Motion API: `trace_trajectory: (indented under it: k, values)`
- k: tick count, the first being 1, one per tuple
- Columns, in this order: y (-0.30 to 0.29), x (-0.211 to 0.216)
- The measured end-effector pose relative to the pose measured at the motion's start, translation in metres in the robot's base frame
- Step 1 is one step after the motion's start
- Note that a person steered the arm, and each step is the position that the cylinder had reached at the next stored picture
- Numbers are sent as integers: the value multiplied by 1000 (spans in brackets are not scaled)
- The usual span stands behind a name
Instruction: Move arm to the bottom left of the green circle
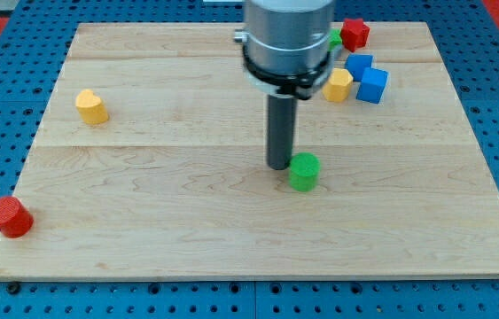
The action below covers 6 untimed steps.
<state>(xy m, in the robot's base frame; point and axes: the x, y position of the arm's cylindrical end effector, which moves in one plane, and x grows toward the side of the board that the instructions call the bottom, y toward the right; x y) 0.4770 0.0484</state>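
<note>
camera view | green circle (pixel 303 171) just right of and slightly below my tip (pixel 279 167), nearly touching | tip is a bare rod, nothing held | yellow block (pixel 339 85), blue blocks (pixel 367 79), red block (pixel 354 34) up-right of the tip | yellow heart (pixel 91 106), red cylinder (pixel 9 216) far left

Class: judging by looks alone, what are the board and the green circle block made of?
The board: pale wood, seemingly planks, with visible grain and seams, matte finish. The green circle block, just right of my tip: uniformly coloured, matte; painted wood or plastic, cannot tell.

Two red blocks (pixel 9 216) (pixel 354 34), two yellow (pixel 91 106) (pixel 339 86), two blue (pixel 373 85) (pixel 359 65), two green (pixel 303 171) (pixel 335 38).
</note>
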Motion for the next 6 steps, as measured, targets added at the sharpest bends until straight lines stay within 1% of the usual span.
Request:
trace_trajectory:
  k: [1, 4, 5, 6]
  values:
    - [-51, 38]
    - [-66, 47]
    - [-19, 49]
    - [17, 31]
